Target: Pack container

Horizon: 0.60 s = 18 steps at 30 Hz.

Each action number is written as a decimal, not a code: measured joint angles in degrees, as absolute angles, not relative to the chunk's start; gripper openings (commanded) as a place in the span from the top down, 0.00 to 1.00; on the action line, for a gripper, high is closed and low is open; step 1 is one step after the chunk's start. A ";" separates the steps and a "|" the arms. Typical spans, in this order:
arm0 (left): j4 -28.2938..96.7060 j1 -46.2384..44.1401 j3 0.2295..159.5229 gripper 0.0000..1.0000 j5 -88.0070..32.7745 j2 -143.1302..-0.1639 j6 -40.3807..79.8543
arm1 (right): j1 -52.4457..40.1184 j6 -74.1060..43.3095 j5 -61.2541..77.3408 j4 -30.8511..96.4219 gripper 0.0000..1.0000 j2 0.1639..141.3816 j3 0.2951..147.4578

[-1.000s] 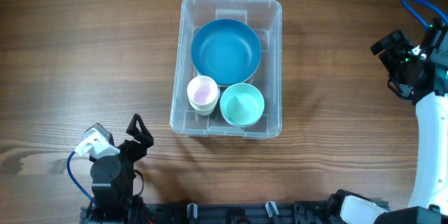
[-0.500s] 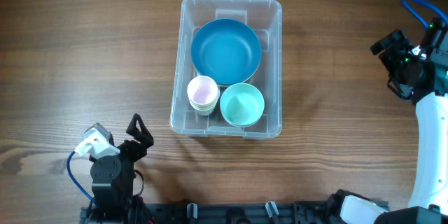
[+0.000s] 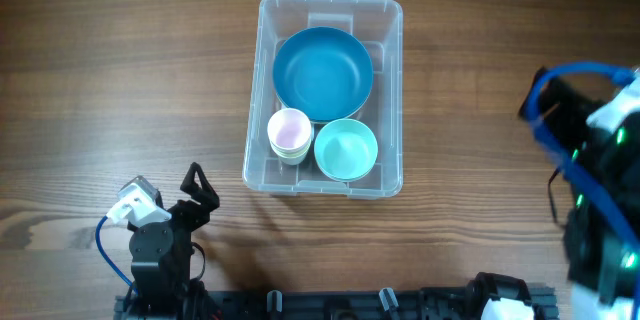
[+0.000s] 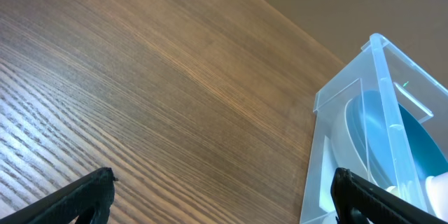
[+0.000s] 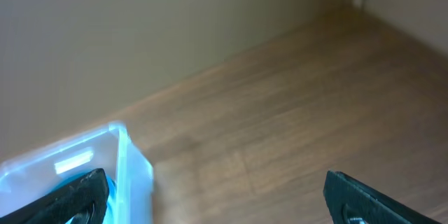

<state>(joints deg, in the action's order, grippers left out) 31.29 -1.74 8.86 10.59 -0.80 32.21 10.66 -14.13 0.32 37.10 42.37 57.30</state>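
The clear plastic container [image 3: 395, 90] sits at the table's middle. It holds a blue bowl [image 3: 323, 73] at the back, a pink cup [image 3: 290, 132] stacked on others at the front left and a mint green bowl [image 3: 346, 149] at the front right. My left gripper [image 3: 197, 188] is open and empty at the front left, apart from the container. It sees the container's corner [image 4: 378, 112] at its right. My right arm [image 3: 595, 200] is blurred at the far right edge. Its jaws [image 5: 217, 196] are open and empty, with the container's corner [image 5: 129, 161] at the left.
The wooden table [image 3: 120, 70] surrounds the container on all sides. A rail with black mounts [image 3: 330, 305] runs along the front edge. A blue cable [image 3: 105, 245] loops by the left arm's base.
My right arm has risen and come a little toward the front, and now appears blurred. The left arm and the container's contents have not moved.
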 measured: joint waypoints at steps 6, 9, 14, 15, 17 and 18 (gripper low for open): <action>31.24 -1.74 8.82 0.00 10.59 -0.75 32.21 | 10.63 2.37 12.34 33.30 0.00 24.34 39.33; 31.27 -1.74 8.82 0.00 10.59 -0.80 32.21 | 10.63 4.69 15.97 32.60 0.00 17.63 31.79; 31.29 -1.74 8.82 0.00 10.57 -0.80 32.21 | 10.63 3.75 18.26 25.39 0.00 10.02 19.46; 31.29 -1.74 8.82 0.00 10.59 -0.78 32.21 | 10.63 2.90 18.44 24.25 0.00 8.78 17.39; 31.29 -1.74 8.82 0.00 10.59 -0.80 32.23 | 10.63 1.06 19.07 23.11 0.00 6.11 12.95; 31.27 -1.74 8.82 0.00 10.59 -0.80 32.21 | 10.41 0.64 19.29 21.80 0.00 5.34 11.64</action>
